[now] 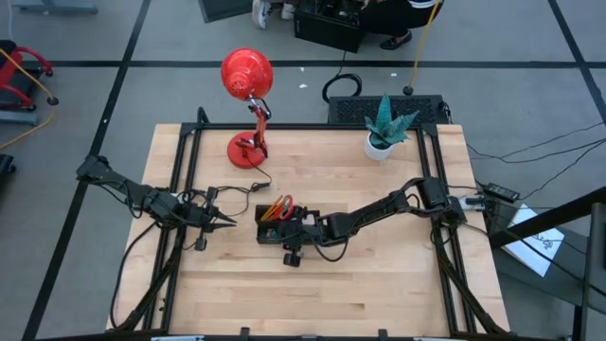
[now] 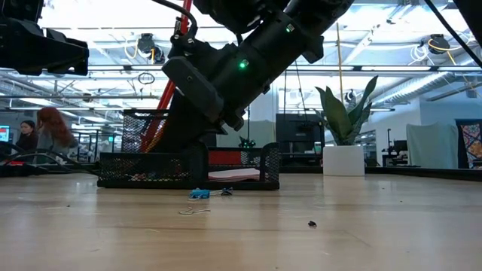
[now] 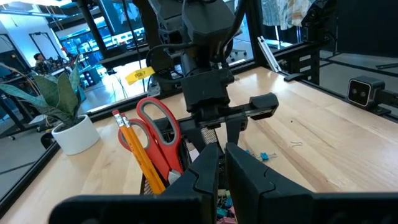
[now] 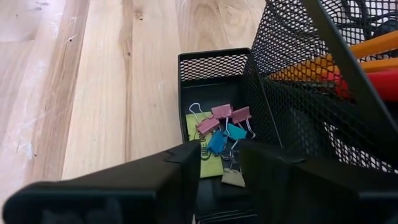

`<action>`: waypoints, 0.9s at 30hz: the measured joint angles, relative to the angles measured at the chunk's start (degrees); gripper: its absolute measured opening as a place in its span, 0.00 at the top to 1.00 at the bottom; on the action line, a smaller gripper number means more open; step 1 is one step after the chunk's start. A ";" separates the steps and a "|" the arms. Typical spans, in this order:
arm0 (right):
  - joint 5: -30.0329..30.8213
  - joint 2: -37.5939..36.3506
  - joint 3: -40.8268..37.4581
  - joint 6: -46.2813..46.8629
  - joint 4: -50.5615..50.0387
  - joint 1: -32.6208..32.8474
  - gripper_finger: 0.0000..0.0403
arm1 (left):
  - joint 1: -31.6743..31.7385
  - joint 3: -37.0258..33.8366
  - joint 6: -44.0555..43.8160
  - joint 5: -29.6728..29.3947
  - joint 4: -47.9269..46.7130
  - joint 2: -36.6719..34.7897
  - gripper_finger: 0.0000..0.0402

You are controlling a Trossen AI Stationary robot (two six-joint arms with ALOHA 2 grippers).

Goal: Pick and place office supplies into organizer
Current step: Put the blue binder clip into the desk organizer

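Note:
The black mesh organizer [image 1: 270, 233] stands mid-table. Its tall cup [image 4: 298, 74] holds red-handled scissors [image 3: 155, 134] and orange pencils [image 3: 134, 149]. Its low front compartment [image 4: 214, 59] holds pink and blue binder clips [image 4: 221, 127] lying on a yellow note. My right gripper [image 4: 221, 163] slants down over this compartment, open, with nothing between its fingers. More blue clips [image 2: 199, 193] and a wire paper clip [image 2: 194, 211] lie on the table in front of the organizer. My left gripper [image 1: 227, 223] waits shut, to the left of the organizer.
A red desk lamp [image 1: 248, 95] stands at the far left of the table and a potted plant [image 1: 383, 128] at the far right. The near half of the wooden table [image 1: 312, 294] is bare. A person [image 2: 45, 128] sits in the room beyond.

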 joint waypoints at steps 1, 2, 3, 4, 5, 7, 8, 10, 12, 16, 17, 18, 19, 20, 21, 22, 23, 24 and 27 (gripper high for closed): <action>0.00 0.00 -0.02 -0.05 0.45 0.01 0.73 | 0.00 0.00 0.00 0.00 0.00 0.00 0.91; -0.01 0.00 -0.03 -0.44 1.07 0.07 0.73 | 0.00 0.00 0.00 0.00 0.00 0.00 0.91; -0.01 -0.01 -0.07 -1.06 1.96 0.20 0.72 | 0.00 0.00 0.00 0.00 0.00 0.00 0.91; 0.04 -0.41 -0.07 -1.71 2.34 0.42 0.72 | 0.00 0.00 0.08 0.00 0.00 0.00 0.91; 0.11 -0.99 -0.15 -2.50 2.35 0.70 0.72 | 0.00 0.00 0.22 0.00 0.00 0.00 0.91; 0.07 -3.04 -0.15 -3.41 3.13 1.25 0.72 | 0.00 0.00 0.41 0.00 0.04 0.01 0.91; 0.01 -4.23 -0.13 -4.16 3.09 1.50 0.73 | 0.00 0.00 0.55 0.00 0.08 0.02 0.91; -0.04 -6.77 -0.11 -6.72 3.27 2.26 0.74 | 0.00 0.00 1.15 -0.01 0.50 0.01 0.91; -0.09 -9.47 -0.11 -10.84 2.00 3.13 0.76 | 0.00 0.00 1.52 0.00 0.94 0.02 0.91; -2.30 -15.93 -0.15 -15.82 -2.47 4.55 0.84 | 0.00 0.00 1.61 0.18 2.06 0.02 0.91; -3.29 -17.38 -0.91 -16.61 -2.02 4.71 0.87 | 0.00 0.00 1.45 0.56 2.34 0.02 0.91; -4.72 -19.02 -2.14 -17.78 -0.78 4.65 0.90 | 0.00 0.00 1.24 1.45 2.84 0.02 0.91; -6.04 -20.67 -3.94 -18.70 0.57 4.56 0.93 | 0.00 0.00 1.18 2.66 3.06 0.02 0.91; -6.98 -22.09 -6.06 -19.43 2.63 4.47 0.96 | 0.00 0.00 1.19 4.10 3.08 0.02 0.91; -7.50 -23.73 -8.55 -19.92 5.09 4.36 0.98 | -0.09 0.00 1.23 5.29 3.02 0.02 0.91; -7.53 -25.49 -11.40 -20.12 7.28 4.32 0.99 | -0.31 0.00 1.25 5.95 2.92 0.02 0.91; -7.57 -27.29 -14.58 -20.13 10.00 4.07 0.99 | -0.70 0.00 1.18 6.04 2.94 0.02 0.91; -7.69 -29.35 -17.94 -20.11 13.21 3.98 0.98 | -1.17 0.00 0.94 5.91 2.92 0.13 0.91; -7.67 -35.09 -29.05 -19.71 23.85 3.19 0.98 | -3.20 0.00 -0.65 4.19 2.88 2.55 0.91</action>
